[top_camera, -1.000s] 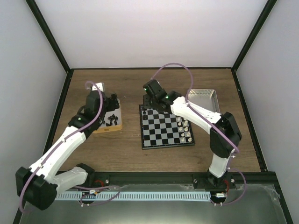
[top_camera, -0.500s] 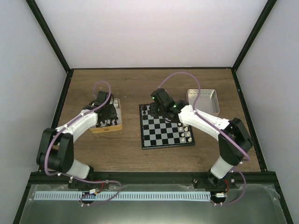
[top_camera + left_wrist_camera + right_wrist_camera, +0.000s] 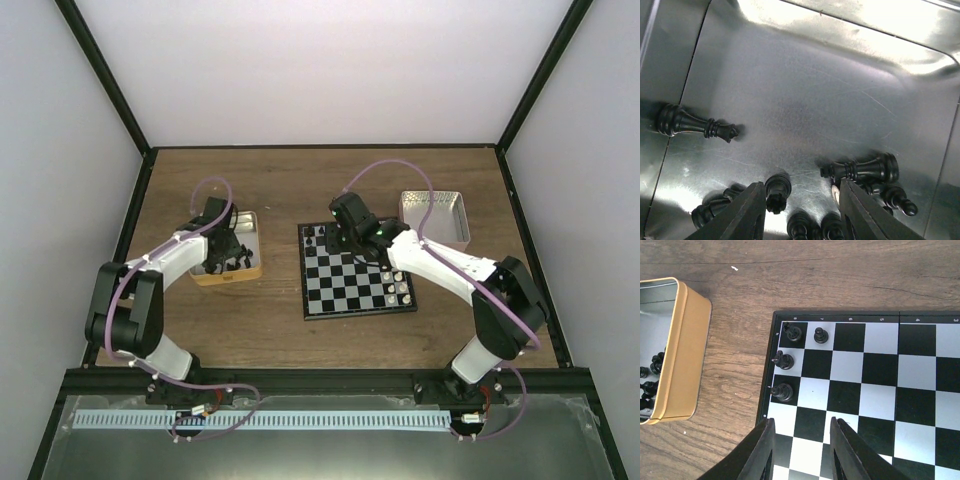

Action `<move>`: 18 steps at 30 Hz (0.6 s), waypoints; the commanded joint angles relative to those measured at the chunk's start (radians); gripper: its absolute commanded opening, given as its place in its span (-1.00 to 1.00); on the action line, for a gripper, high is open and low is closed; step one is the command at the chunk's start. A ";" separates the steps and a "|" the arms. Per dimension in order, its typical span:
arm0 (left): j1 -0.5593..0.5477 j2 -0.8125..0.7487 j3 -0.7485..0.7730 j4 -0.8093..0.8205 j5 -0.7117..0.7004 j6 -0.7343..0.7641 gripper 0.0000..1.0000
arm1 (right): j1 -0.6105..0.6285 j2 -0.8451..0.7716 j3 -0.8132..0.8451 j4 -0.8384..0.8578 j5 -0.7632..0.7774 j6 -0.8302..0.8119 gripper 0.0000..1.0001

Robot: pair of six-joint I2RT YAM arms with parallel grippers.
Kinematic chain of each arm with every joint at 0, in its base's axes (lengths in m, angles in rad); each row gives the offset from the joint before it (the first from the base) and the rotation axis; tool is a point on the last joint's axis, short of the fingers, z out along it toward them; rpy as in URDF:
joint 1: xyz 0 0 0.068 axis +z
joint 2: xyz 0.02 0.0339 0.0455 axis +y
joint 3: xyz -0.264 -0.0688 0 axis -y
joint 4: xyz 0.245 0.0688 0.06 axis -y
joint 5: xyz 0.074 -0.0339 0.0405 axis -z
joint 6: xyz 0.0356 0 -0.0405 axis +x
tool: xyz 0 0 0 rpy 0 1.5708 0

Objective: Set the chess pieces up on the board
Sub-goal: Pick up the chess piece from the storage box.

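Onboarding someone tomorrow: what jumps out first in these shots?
The black-and-white board sits in the middle of the table, with four black pieces standing in its far-left corner and light pieces along its right edge. The left hand is down in the gold tin among toppled black pieces. The right hand hovers over that board corner, empty.

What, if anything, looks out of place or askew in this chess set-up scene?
The black chess pieces in the gold tin lie jumbled, most on their sides, with one piece alone by the wall. The four black pieces on the board stand upright in its corner; nothing there looks wrong.
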 commanded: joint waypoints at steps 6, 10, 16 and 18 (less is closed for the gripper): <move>0.031 0.053 -0.023 0.032 -0.003 -0.011 -0.30 | -0.009 -0.019 0.000 0.017 0.002 -0.003 -0.38; 0.033 0.073 -0.017 0.042 0.006 -0.004 -0.49 | -0.009 -0.020 0.009 0.008 0.004 -0.001 -0.38; 0.020 0.025 0.018 0.008 -0.094 0.022 -0.73 | -0.011 -0.026 0.015 0.000 0.012 0.003 -0.39; 0.018 -0.008 0.034 -0.005 -0.105 0.035 -0.73 | -0.012 -0.027 0.017 0.000 0.013 0.006 -0.39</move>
